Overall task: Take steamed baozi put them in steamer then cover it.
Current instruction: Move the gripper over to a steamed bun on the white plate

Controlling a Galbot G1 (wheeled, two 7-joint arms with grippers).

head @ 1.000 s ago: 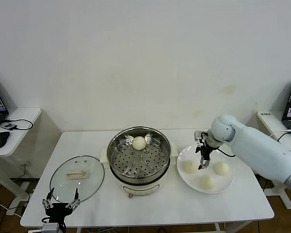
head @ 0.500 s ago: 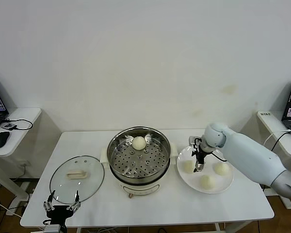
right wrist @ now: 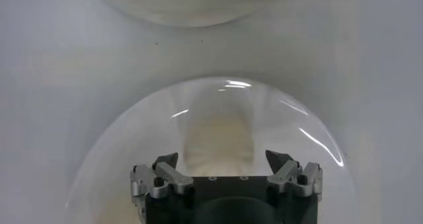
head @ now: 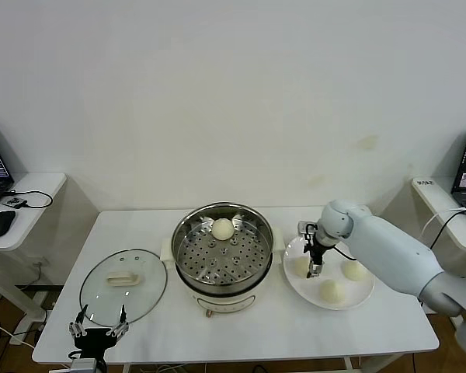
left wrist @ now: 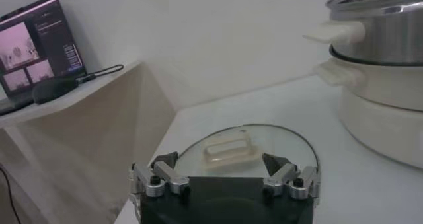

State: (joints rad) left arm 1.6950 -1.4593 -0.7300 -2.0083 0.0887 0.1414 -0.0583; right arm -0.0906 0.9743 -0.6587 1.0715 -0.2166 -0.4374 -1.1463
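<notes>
With one baozi (head: 223, 228) already laid in the steamer (head: 222, 254), the right claw (head: 314, 266) is held wide over the plate's (head: 357, 295) nearest bun (head: 301, 266), ready for grasping, while the left claw (head: 98, 326), also wide, is parked beside the cover (head: 123, 284).

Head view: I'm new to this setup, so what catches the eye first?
The shiny steamer at the table's centre, lid off, with one baozi on its perforated tray. To its right, the open right gripper hangs over a white plate with three buns; the glass cover lies to the left.
</notes>
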